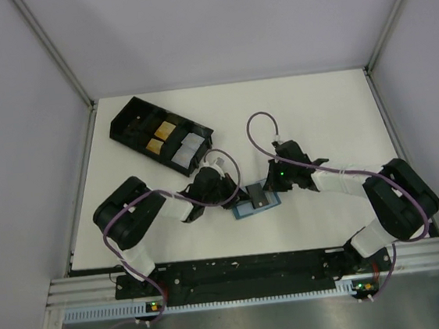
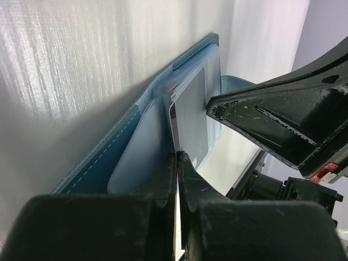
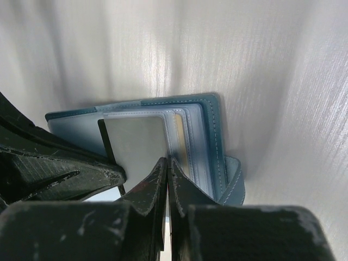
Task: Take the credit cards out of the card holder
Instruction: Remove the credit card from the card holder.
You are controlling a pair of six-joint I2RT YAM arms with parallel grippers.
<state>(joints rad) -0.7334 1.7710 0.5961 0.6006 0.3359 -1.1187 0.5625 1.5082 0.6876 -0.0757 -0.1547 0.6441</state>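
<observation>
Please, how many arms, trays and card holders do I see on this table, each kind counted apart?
robot arms: 2, the left arm and the right arm
black tray: 1
blue card holder: 1
Total: 4

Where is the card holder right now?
In the top view the card holder lies open on the table near the front centre, between the left gripper and the right gripper, below and right of the black tray.

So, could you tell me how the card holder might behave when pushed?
The card holder looks thin and light, so it would probably slide on the smooth table. Its stitched cover and clear sleeves seem floppy.
</observation>
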